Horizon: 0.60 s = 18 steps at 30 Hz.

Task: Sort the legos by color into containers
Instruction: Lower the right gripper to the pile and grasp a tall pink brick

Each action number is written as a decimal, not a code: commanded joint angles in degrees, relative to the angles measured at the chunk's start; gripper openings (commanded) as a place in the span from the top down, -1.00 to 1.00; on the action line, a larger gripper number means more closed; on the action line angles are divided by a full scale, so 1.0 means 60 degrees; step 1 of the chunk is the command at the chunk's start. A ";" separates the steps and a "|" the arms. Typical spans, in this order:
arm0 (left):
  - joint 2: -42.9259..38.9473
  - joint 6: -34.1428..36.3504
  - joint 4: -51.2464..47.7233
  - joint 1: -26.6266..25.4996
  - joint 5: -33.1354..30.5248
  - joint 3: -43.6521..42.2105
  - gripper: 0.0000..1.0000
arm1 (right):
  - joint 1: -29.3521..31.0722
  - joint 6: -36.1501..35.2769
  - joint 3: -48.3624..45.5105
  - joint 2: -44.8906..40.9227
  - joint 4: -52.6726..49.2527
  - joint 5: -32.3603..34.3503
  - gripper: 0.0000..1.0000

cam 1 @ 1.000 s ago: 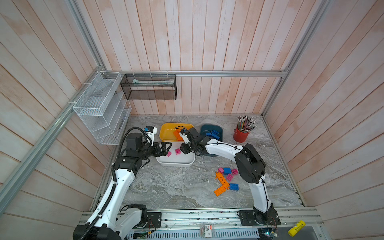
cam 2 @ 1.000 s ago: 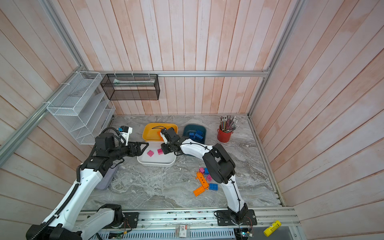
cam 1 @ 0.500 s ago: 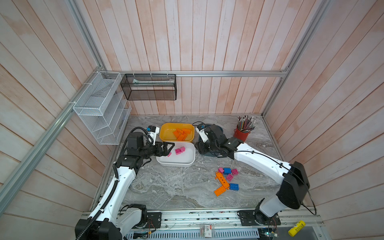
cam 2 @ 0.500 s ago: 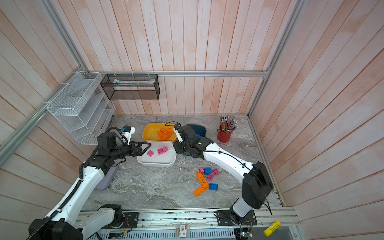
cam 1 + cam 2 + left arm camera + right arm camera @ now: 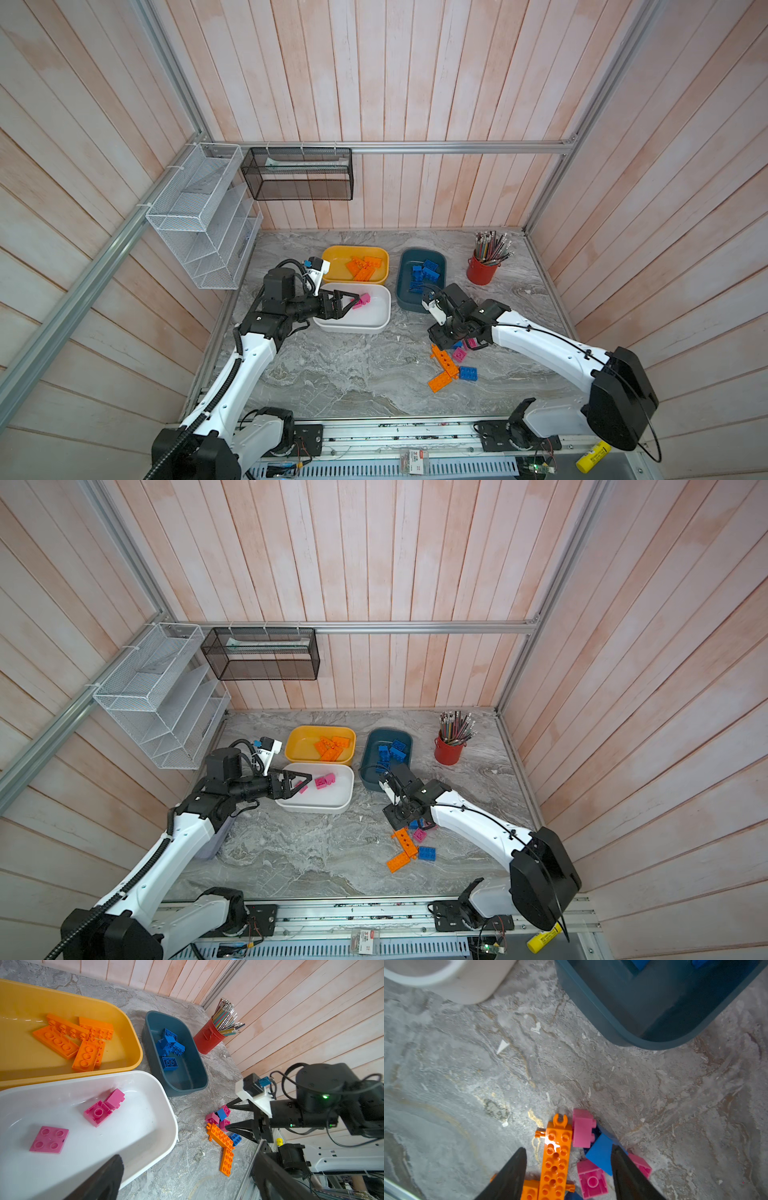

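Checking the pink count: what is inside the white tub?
Three pink legos lie in the white tub: one flat plate, two bricks touching. The left pincer, open above, hides one corner.

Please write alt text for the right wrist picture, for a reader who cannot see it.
The right hand, open, hangs over a grey marble table: a long orange brick lies between its fingers, with pink bricks and a blue brick beside it. Beyond it show corners of a white tub and a dark teal tub.
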 commanded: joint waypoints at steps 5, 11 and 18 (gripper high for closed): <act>-0.0200 0.0100 0.0017 -0.0062 -0.0027 -0.0224 -0.99 | -0.0408 -0.0930 0.0412 0.1418 -0.0033 -0.0471 -0.02; -0.0108 0.0291 -0.0111 -0.0061 -0.0119 -0.0224 -0.99 | -0.0571 -0.0818 0.0220 0.1999 -0.0064 -0.0140 0.13; 0.0064 0.0319 -0.0013 -0.0068 -0.0054 -0.0230 -0.99 | -0.0564 -0.0700 0.0075 0.2245 -0.0093 -0.0029 0.30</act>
